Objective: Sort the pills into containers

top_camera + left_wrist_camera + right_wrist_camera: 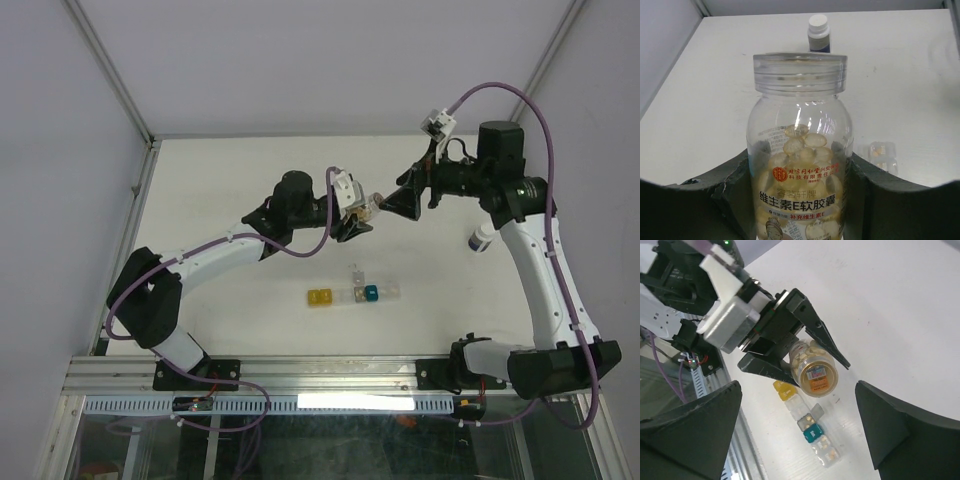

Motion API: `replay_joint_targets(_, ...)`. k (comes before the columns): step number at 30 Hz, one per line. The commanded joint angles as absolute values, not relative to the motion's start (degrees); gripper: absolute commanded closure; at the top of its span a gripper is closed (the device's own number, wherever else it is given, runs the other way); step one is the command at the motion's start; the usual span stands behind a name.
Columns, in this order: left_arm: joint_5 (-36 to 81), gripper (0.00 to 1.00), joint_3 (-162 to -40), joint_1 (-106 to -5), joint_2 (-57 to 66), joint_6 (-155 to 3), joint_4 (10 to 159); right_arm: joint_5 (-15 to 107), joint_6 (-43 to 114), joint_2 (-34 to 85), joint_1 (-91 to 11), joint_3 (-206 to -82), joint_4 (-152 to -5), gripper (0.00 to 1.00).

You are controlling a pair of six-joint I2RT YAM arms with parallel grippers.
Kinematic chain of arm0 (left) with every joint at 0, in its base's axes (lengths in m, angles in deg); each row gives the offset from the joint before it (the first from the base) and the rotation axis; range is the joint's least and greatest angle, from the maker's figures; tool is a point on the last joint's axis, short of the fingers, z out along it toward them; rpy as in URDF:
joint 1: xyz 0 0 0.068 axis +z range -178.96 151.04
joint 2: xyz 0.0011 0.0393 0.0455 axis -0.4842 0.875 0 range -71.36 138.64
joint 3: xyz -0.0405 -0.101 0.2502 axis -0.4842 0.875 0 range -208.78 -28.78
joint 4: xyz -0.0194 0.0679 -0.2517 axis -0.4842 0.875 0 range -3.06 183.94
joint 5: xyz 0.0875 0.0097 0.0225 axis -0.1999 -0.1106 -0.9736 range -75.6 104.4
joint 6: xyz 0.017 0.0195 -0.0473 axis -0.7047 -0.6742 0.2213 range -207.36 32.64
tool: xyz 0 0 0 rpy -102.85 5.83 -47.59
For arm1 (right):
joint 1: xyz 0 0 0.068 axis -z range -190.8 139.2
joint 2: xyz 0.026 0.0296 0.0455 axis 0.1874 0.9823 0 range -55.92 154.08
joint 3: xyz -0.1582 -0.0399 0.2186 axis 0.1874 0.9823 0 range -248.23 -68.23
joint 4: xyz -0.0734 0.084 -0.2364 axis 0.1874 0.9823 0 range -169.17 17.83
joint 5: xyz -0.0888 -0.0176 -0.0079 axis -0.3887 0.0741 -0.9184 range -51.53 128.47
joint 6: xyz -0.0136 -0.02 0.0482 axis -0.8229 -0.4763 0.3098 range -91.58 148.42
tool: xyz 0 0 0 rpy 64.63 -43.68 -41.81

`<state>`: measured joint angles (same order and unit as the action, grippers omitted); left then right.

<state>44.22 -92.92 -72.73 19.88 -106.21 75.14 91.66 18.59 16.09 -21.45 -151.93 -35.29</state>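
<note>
My left gripper [362,218] is shut on a clear pill bottle [800,165], lifted above the table and full of pale yellow softgel pills [802,142]; its clear lid [800,72] is on. My right gripper [390,203] is open and empty, its fingers facing the bottle's lid end [820,377] a short way off. The containers [355,294] lie in a row below: a yellow cell [784,390], a clear one, a grey cell [809,423] with its flap open and tan pills inside, a teal cell [813,433], and clear cells [827,452] holding tan pills.
A small white-capped bottle [482,238] stands on the white table at the right, beside the right arm; it also shows in the left wrist view [818,33]. Grey walls enclose the table on the left, far and right sides. A metal rail [330,375] runs along the near edge.
</note>
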Motion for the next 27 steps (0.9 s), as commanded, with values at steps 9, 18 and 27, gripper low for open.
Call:
replay_joint_targets(9, 69.0, 1.0, -98.6, -71.4, 19.7, -107.8, 80.4, 103.0, -56.5, 14.1, -20.8, -157.7, -2.2, 0.01)
replay_joint_targets(18, 72.9, 1.0, -100.0, -71.3, 20.7, -108.3, 82.4, 100.2, -52.9, 15.9, -25.7, -157.5, -7.5, 0.21)
replay_joint_targets(27, 72.8, 1.0, -99.9, -71.4, 20.5, -108.4, 82.7, 96.0, -47.8, 15.4, -29.8, -155.5, -10.9, 0.38)
